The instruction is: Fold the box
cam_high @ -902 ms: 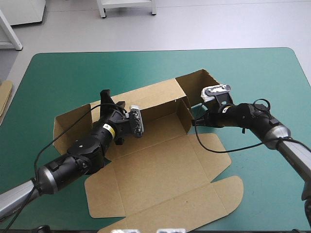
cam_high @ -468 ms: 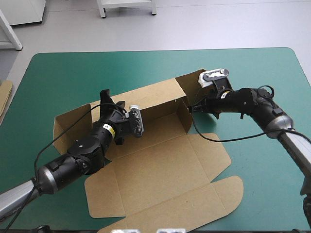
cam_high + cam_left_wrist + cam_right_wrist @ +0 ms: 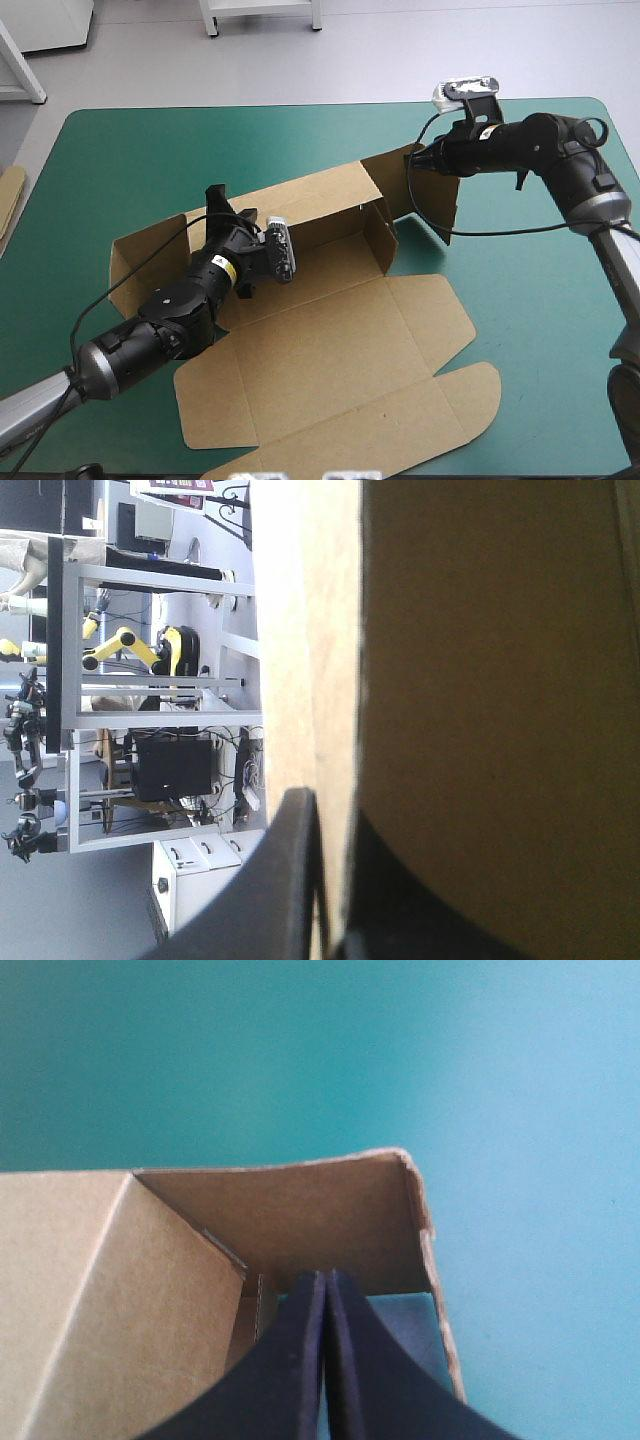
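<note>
Only the left wrist view shows it: left gripper clamped on the raised back wall of the cut brown cardboard box. Box lies on teal-green counter, long axis left-right, lid flat. In right wrist view, right gripper is pressed together, upright end flap just ahead.

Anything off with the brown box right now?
Nothing damaged or spilled. The brown cardboard box is half-formed: back wall raised, right end flap splayed outward, untucked, the right gripper at its top edge.
</note>
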`<control>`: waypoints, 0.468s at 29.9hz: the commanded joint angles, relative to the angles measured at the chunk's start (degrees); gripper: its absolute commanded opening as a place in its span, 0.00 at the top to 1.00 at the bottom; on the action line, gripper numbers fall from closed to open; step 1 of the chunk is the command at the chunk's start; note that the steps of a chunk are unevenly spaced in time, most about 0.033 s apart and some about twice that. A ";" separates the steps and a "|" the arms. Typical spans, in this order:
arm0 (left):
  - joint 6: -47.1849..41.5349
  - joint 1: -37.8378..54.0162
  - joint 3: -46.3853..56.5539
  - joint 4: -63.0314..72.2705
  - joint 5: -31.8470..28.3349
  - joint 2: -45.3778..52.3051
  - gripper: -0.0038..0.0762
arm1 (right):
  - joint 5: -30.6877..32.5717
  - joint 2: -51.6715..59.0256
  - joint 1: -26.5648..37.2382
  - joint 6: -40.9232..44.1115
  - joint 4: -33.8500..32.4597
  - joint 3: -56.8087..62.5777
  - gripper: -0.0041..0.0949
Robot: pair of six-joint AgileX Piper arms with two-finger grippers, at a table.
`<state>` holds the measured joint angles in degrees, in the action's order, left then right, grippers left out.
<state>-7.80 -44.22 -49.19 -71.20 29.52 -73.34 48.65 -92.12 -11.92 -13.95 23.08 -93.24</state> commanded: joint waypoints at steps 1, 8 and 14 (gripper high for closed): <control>-1.56 -0.06 -0.38 3.43 4.80 0.67 0.96 | 1.00 -0.36 1.01 -2.15 4.96 -6.95 0.96; -1.56 -0.06 -0.38 3.43 5.07 0.67 0.96 | 6.30 -7.68 1.01 -1.99 6.19 -17.49 0.96; -1.56 -0.06 -0.38 3.43 5.40 0.67 0.96 | 10.01 -13.17 1.04 -0.76 6.31 -27.77 0.96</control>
<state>-7.80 -44.22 -49.19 -71.20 29.67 -73.34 59.29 -106.22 -11.30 -15.16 27.42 -115.07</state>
